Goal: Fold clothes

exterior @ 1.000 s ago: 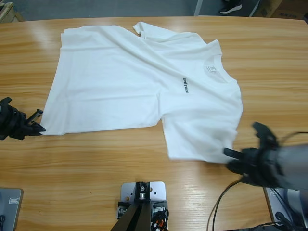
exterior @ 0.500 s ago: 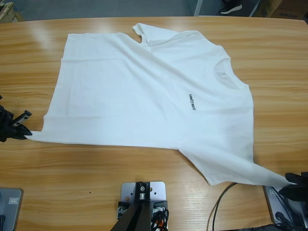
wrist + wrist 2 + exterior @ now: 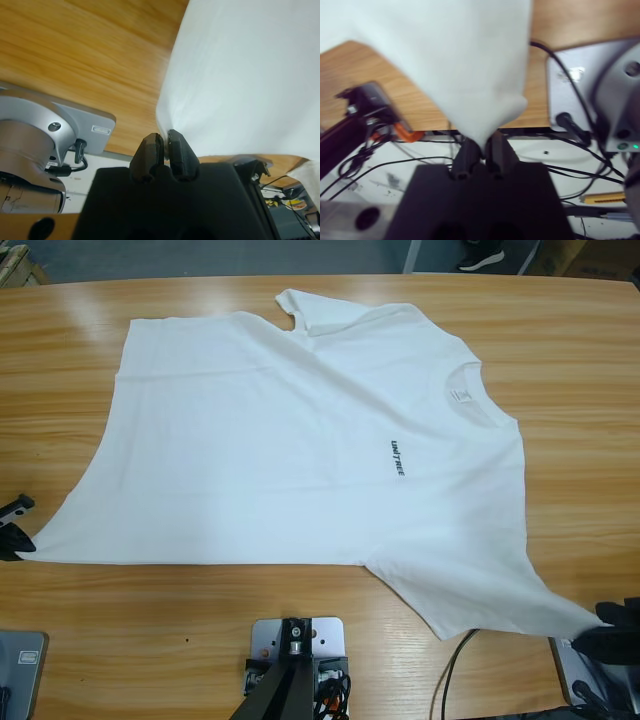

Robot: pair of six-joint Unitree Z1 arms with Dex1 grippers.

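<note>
Left hand [image 3: 163,150] and right hand [image 3: 479,152] each pinch a T-shirt [image 3: 300,450] corner over the worktop [image 3: 200,640]; excess tension risks slipping fabric free.

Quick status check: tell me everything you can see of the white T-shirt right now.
The T-shirt is plain white cotton-like fabric, short-sleeved, with a round neck, a neck label and small dark chest lettering. It lies spread front-up and nearly flat on the wooden table, neck toward the picture's right, far sleeve partly folded over. The left gripper pinches the hem corner; the right gripper pinches the near sleeve tip, both a little above the table, pulling the cloth taut.
</note>
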